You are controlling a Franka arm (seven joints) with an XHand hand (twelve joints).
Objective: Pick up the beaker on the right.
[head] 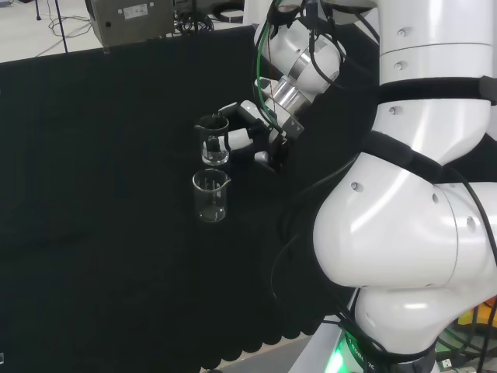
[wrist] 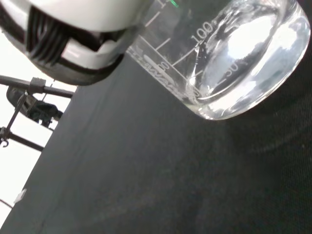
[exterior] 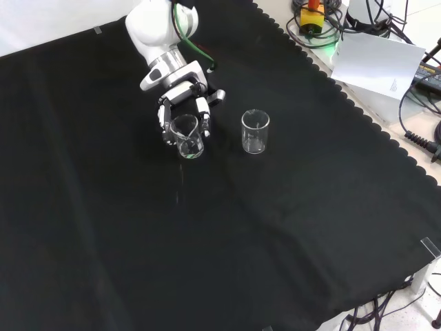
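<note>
Black surface [exterior: 289, 227] spread wide — the hand [exterior: 180, 103] has its fingers curled around a clear beaker [exterior: 187, 136], which is held tilted. In the front view, a second beaker [exterior: 255, 131] stands apart to its right.

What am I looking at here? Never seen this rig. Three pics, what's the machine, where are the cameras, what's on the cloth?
It is one white robot arm with a black and white hand of fingers in place of a gripper, at a bench under a black cloth. The head view looks from behind and above the arm's base; the big white shapes on its right are the arm's own links. The front view looks down from the opposite side. The wrist view sits by the palm, so things loom large.

Two clear glass beakers are in view. The hand's fingers are curled round the held beaker, whose base fills the wrist view. The free beaker stands apart from it.
</note>
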